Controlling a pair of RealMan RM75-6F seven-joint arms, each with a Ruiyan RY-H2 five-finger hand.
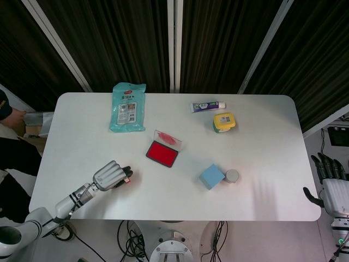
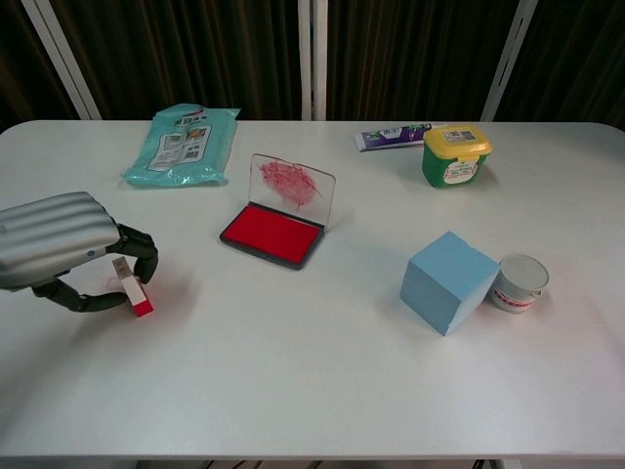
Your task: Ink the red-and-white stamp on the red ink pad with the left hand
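One red-and-white stamp, upright at table's left front; your left hand curls around it, grip unconfirmed, cannot tell. One red ink pad, lid up. Right hand off-table, fingers spread, empty.
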